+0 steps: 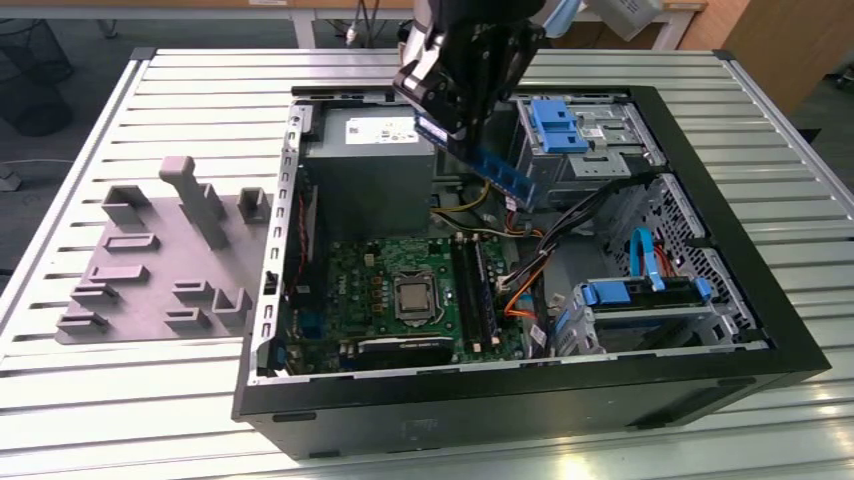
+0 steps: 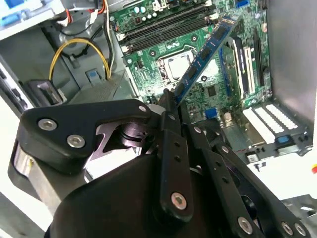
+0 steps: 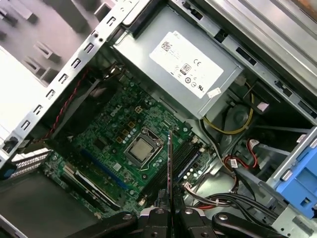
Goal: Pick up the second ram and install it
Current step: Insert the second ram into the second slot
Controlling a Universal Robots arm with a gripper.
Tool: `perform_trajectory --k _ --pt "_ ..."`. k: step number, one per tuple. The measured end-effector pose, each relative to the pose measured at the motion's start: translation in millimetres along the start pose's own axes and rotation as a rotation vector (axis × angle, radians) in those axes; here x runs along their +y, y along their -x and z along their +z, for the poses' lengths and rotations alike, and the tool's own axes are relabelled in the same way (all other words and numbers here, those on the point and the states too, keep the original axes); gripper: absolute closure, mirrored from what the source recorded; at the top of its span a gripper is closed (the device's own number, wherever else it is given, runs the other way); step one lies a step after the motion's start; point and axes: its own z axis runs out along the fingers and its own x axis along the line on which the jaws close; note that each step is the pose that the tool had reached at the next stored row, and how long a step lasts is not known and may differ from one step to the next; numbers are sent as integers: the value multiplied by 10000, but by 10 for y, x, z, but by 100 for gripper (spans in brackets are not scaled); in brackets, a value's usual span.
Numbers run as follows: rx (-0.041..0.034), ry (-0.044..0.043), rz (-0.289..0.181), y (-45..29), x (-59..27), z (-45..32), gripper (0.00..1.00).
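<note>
In the exterior view I see the gripper (image 1: pixel 449 125) clamped near the middle of the second ram (image 1: pixel 490 167), which hangs tilted in the air above the open computer case (image 1: pixel 534 395), near the edge where the power supply (image 1: pixel 367 160) sits. In the second wrist view the gripper (image 2: pixel 171 99) pinches the stick (image 2: pixel 205 54) with one end over the motherboard (image 2: pixel 218 91), apart from the memory slots (image 2: pixel 163 25). In the first wrist view the stick (image 3: pixel 169 168) shows edge-on and seems to cross the slots (image 3: pixel 187 157) at an angle, so I judge I am carrying it to them, and seating calls for lining its edge with a free slot and a straight push.
</note>
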Motion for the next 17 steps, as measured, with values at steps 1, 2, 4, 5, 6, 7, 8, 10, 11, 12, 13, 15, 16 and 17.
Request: perform_trajectory --k 1,2,4,5,6,7,8,10,11,12,13,15,16,17 --pt "3 -2 148 0 0 2 86" --pt "6 -4 293 0 0 4 86" --pt "11 -5 589 0 0 9 86" --pt "14 -6 732 0 0 11 86" --pt "17 -7 881 0 0 13 86" --pt "19 -8 1020 0 0 15 86" --pt "22 -9 1166 0 0 17 86" --pt "26 -9 1465 0 0 21 86" --pt "29 -10 1604 0 0 22 86" --pt "31 -10 1745 0 0 24 86" --pt "32 -10 1878 0 0 25 86" --pt "37 -10 2145 0 0 27 86" --pt "38 -9 2283 0 0 29 86" --pt "39 -9 2407 0 0 30 86"
